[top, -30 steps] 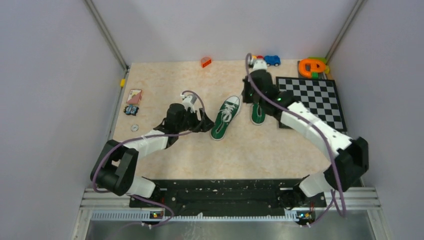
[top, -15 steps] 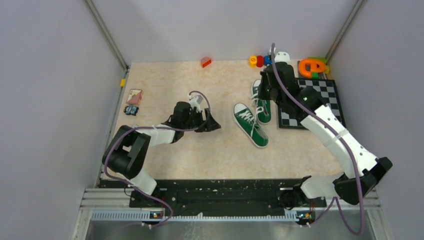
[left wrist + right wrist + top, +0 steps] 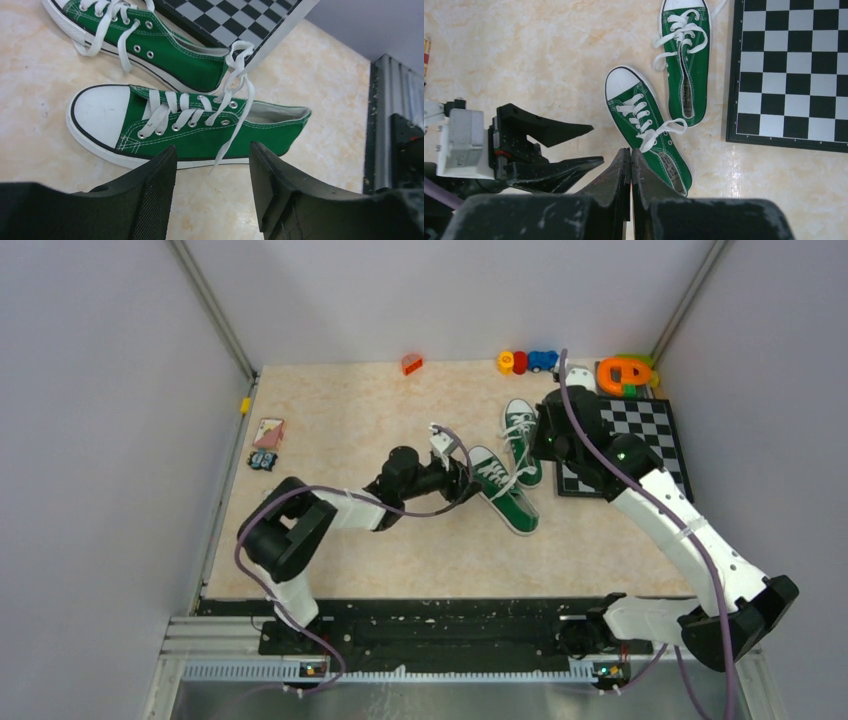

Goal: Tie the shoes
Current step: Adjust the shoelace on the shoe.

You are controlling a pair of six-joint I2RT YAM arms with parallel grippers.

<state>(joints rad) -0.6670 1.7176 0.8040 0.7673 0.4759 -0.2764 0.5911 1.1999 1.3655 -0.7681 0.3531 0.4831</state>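
Two green shoes with white laces lie at mid-table, untied. The near shoe (image 3: 505, 496) (image 3: 200, 135) (image 3: 649, 135) lies slantwise; the far shoe (image 3: 522, 432) (image 3: 165, 45) (image 3: 686, 60) sits behind it, by the board. My left gripper (image 3: 462, 485) (image 3: 212, 152) is held above the table by the near shoe, jaws open. A loose lace end (image 3: 220, 155) hangs into the gap, touching neither finger. My right gripper (image 3: 538, 443) (image 3: 630, 150) hovers high above the shoes, shut, with nothing seen between its fingers.
A checkerboard (image 3: 625, 440) (image 3: 794, 75) lies right of the shoes, just clear of the far one. Along the back edge are an orange block (image 3: 411, 364), a toy train (image 3: 528, 361) and an orange-green toy (image 3: 622, 373). Cards (image 3: 268, 432) lie far left.
The left gripper has slid right to the near shoe and its jaws have narrowed. The right arm has swung to the right, still shut. Early on, the near shoe turned round.
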